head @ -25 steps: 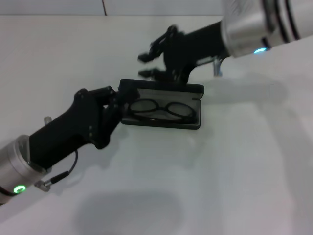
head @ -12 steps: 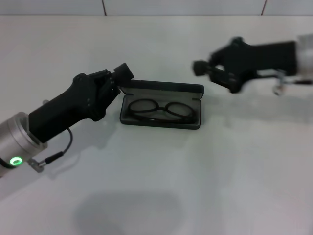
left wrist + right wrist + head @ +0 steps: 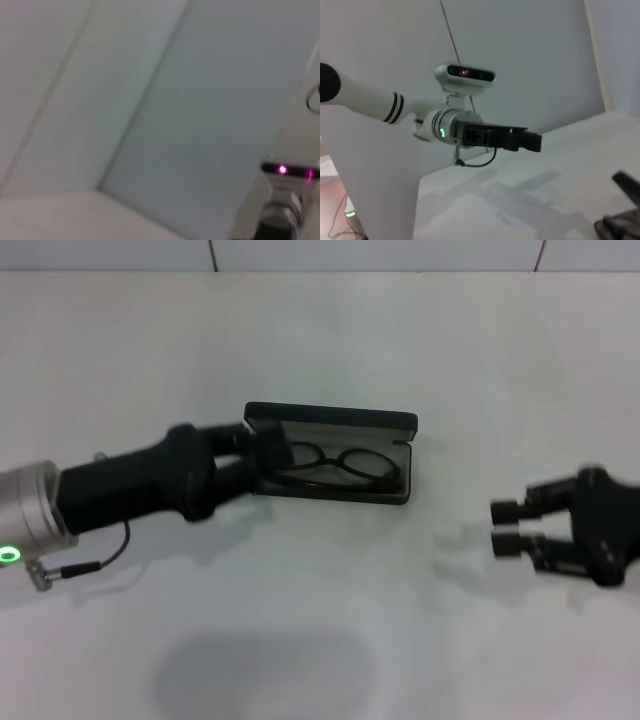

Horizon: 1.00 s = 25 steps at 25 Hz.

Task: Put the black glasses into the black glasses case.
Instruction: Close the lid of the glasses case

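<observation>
The black glasses case (image 3: 400,424) lies open in the middle of the white table, its lid standing up at the far side. Inside it, on the grey lining, rest the black glasses (image 3: 345,461), lenses side by side. My left gripper (image 3: 262,446) reaches in from the left and overlaps the case's left end, hiding that end of the glasses. Whether it touches the case I cannot say. My right gripper (image 3: 505,526) hangs nearly closed and holds nothing, well to the right of the case and nearer to me. From the right wrist view the left gripper (image 3: 522,140) shows side-on above the table.
White table (image 3: 320,640) all around the case, with a tiled wall edge (image 3: 212,255) at the far side. The robot's left wrist camera (image 3: 465,74) and left arm (image 3: 375,102) show in the right wrist view. The left wrist view shows wall, some table and the right wrist camera (image 3: 290,171).
The right gripper has swung from behind the case lid out to the right and toward me. The left gripper came down a little.
</observation>
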Tool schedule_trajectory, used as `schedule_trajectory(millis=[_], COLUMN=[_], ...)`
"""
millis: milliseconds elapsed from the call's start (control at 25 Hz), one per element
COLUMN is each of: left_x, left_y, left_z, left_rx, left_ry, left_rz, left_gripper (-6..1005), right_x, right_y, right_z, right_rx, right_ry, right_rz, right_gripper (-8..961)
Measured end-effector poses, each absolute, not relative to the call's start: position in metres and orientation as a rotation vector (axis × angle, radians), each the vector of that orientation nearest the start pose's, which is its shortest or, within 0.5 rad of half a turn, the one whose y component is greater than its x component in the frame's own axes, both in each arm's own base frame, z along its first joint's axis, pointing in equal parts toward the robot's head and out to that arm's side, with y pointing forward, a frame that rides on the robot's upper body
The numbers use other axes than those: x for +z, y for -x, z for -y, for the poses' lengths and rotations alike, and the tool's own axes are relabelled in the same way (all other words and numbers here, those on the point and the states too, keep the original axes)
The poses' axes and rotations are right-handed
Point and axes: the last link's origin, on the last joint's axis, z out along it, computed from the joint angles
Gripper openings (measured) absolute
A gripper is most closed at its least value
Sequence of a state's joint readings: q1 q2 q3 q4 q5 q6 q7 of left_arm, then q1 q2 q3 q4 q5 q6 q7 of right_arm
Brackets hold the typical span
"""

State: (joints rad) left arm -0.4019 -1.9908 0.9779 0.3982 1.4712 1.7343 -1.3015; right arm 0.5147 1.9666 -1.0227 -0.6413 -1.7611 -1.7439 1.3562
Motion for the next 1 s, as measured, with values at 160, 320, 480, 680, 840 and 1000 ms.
schedule_trajectory(millis=[160, 320, 480, 680, 840, 1000], left_x=[0.006, 0.011, 0.016, 0.007, -0.004, -0.007], left_y=[0.273, 0.274, 0.268, 0.245, 0.225, 0.216], left_z=[-0.277, -0.280, -0.293, -0.325, -0.351, -0.371], left_rx=[-1.163, -1.157, -1.214, -1.201, -1.091, -1.026], left_ry=[2.683, 2.678, 2.589, 2.537, 2.560, 2.519], left_rz=[0.775, 0.794, 0.918, 1.031, 1.074, 1.152], left_gripper=[221, 514, 673, 735, 713, 690], right_x=[0.009, 0.006, 0.002, -0.001, -0.003, -0.005], right_y=[-0.252, -0.255, -0.257, -0.263, -0.268, -0.270], right_z=[-0.296, -0.291, -0.287, -0.283, -0.282, -0.281], right_rx=[0.829, 0.855, 0.871, 0.898, 0.885, 0.886], right_ry=[3.000, 2.984, 2.964, 2.907, 2.889, 2.879], right_rz=[-0.456, -0.480, -0.482, -0.467, -0.470, -0.457], right_gripper=[266, 446, 582, 671, 668, 663])
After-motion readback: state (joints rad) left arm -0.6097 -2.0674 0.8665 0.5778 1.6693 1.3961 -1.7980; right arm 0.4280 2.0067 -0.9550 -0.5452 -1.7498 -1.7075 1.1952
